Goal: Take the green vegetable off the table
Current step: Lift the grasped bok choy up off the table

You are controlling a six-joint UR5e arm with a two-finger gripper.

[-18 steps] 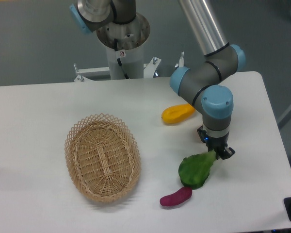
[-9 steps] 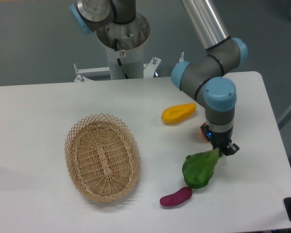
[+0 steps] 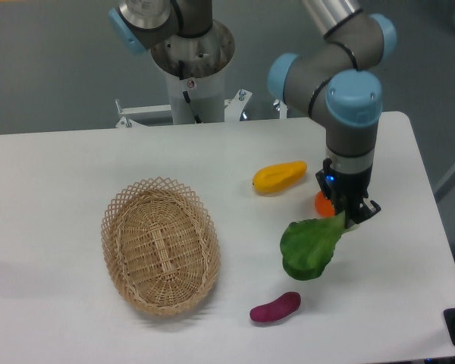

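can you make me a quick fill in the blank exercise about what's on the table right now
1. The gripper is shut on the pale stalk end of the ____ vegetable.
2. The wicker basket holds ____ toy pieces.
3. The small piece lying below the hanging leaf, near the table's front edge, is ____ in colour.
4. The oblong fruit lying left of the gripper is ____.

Missing words: green; no; purple; yellow
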